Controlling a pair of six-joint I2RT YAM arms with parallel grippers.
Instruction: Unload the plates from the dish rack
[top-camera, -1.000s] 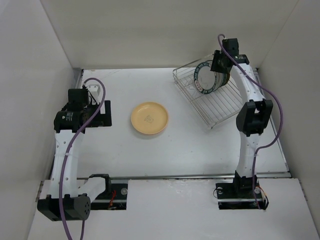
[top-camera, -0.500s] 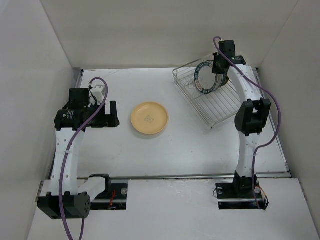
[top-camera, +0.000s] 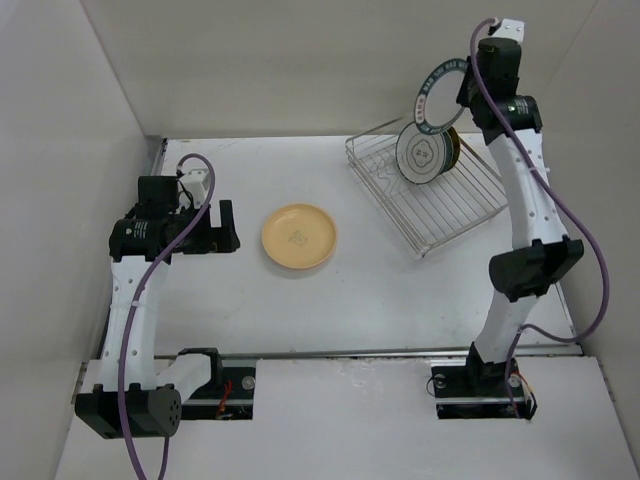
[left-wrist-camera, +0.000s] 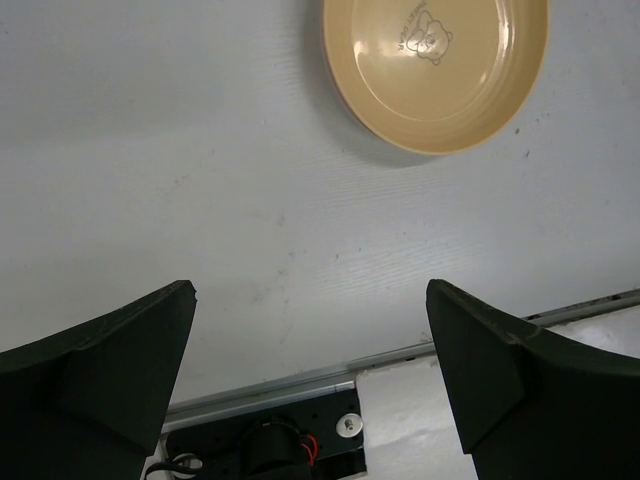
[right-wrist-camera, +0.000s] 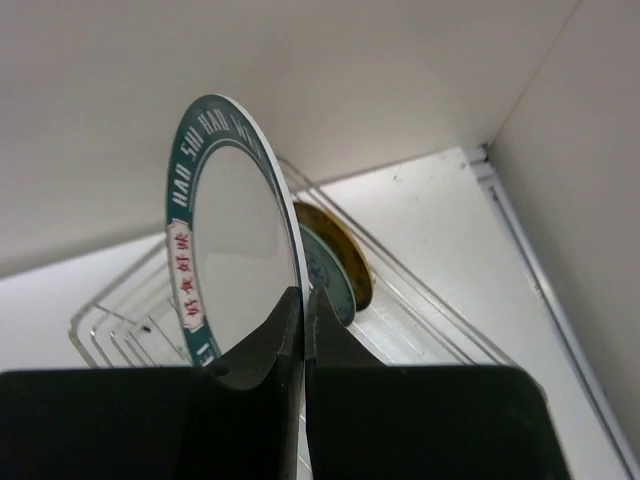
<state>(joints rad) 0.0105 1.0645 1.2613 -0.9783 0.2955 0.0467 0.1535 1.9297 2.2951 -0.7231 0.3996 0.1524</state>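
High at one o'clock of the overhead view, above the far end of the wire basket: the right gripper (top-camera: 468, 88), clamped shut on the rim of the teal-rimmed plate (top-camera: 438, 92). Held on edge in the air, clear of the wires, with the broad white face open to the overhead camera. From the right wrist, seen nearly edge-on, with both fingers (right-wrist-camera: 240, 370) pinched together over the lower rim, white lettering around the teal band and red marks lower down.

Just below, at one to two o'clock on the table (top-camera: 400, 290), the dish rack (top-camera: 440, 210), skewed to the table's edges. At its far end, three more plates upright between the dividers: a white plate with a printed centre (top-camera: 420, 155) in front, and a green plate and a dark plate with yellow pattern (top-camera: 453, 150) close behind, partly hidden.

Near the table's middle, a little toward nine o'clock, the yellow-tan plate (top-camera: 299, 237), lying flat and face up, with a small bear drawing in its well.

At nine o'clock, the left gripper (top-camera: 222, 228), spread wide with nothing between its fingers (left-wrist-camera: 110, 370), held over the table and aimed toward three o'clock. In its wrist view, the yellow-tan plate up at one o'clock, well apart from the fingertips, with only table surface between.
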